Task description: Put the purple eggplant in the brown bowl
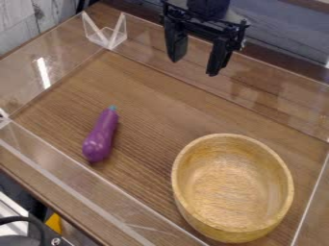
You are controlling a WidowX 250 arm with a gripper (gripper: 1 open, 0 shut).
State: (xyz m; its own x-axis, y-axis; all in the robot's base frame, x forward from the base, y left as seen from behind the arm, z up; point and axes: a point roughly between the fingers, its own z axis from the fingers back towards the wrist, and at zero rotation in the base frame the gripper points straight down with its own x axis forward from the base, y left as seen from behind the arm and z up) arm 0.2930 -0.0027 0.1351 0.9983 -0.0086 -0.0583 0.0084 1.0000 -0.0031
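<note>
Jaws [197,63] spread wide and gripping nothing, you have them over the far part of the table [138,93] in the camera view, well apart from the purple eggplant [100,135], which lies on the wood at the left of the picture, beside the brown bowl [233,187] but not touching it. You look to be at the approach, the grasp not yet made; your next move calls for travelling to the eggplant, lowering with the jaws straddling its narrow body, then closing.

You have a brown wood table [141,101] with raised edges. Dark cables [26,231] lie at the lower left, and light leaves a soft sheen on your boards.
</note>
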